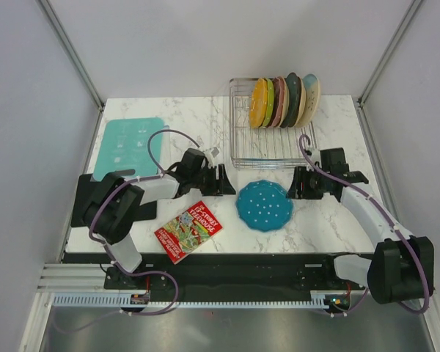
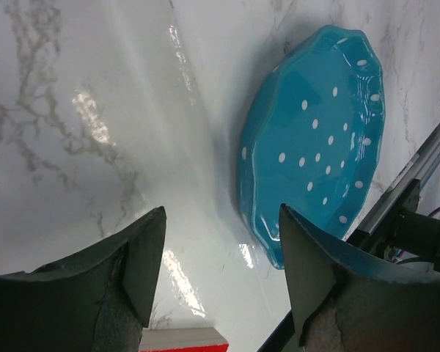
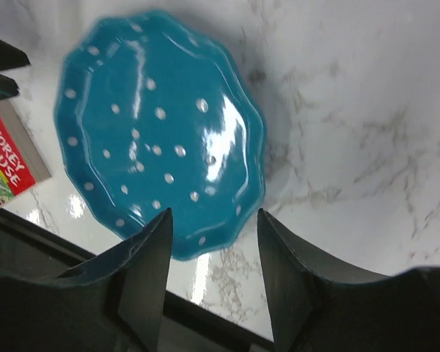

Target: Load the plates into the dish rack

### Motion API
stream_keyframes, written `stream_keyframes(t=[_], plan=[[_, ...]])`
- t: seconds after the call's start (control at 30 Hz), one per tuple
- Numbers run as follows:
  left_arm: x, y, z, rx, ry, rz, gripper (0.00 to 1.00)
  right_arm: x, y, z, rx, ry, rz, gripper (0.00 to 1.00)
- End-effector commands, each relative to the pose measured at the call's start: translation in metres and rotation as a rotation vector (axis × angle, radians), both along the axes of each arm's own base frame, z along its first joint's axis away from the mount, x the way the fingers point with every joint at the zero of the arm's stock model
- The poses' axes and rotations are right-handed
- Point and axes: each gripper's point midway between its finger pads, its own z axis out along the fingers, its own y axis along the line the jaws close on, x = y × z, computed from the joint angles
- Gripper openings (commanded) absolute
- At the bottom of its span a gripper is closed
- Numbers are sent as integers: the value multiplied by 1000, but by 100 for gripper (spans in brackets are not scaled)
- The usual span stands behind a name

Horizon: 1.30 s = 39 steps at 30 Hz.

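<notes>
— At the far right of the table (image 1: 330,213), what does the dish rack (image 1: 268,150) hold?

— A row of plates (image 1: 282,101), all on edge in the slots at its far end, packed close and leaning a little to the right. The leftmost is orange, then lime green, then pink. After that comes a darker teal one, and a pale one closes the row on the right. I cannot give the exact count; they overlap too much.

— And the rack's near half?

— Bare wire grid, seen from above.

— Is any plate outside it?

— One. The blue plate (image 1: 264,206), scalloped and white-dotted, lies flat and face up on the marble. It is just in front of the rack's near edge and apart from it.

— Where are the arms?

— One on each side of that plate. The left gripper (image 1: 224,180) sits just beside its left rim and the right gripper (image 1: 295,183) just beside its upper right rim.

— Their claws?

— Both are spread wide and carry nothing. In the left wrist view the plate lies beyond the right-hand finger (image 2: 308,257), and marble shows through the gap. In the right wrist view the plate's near rim shows between the two fingers (image 3: 150,257), but neither pad presses on it.

— Anything else on the table?

— A teal board (image 1: 128,147) at the far left. A red booklet (image 1: 188,230) lies near the front edge, left of the blue plate.
</notes>
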Motion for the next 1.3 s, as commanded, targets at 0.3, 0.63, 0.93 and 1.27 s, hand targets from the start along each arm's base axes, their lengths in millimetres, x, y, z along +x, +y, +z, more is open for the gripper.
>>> stream_keyframes(t=[0.3,0.63,0.93,1.27], plan=[[-26,-55,-10,-78,53,-171,58,-23,-9,-33,196,228,-106,61],[-32,-45,-14,-107,73,-163,13,-32,-3,-70,232,368,-31,61],[-37,-49,-21,-136,117,-168,3,-50,15,-95,369,510,71,59],[-34,-69,-8,-174,103,-225,3,-42,35,-72,493,416,187,54]])
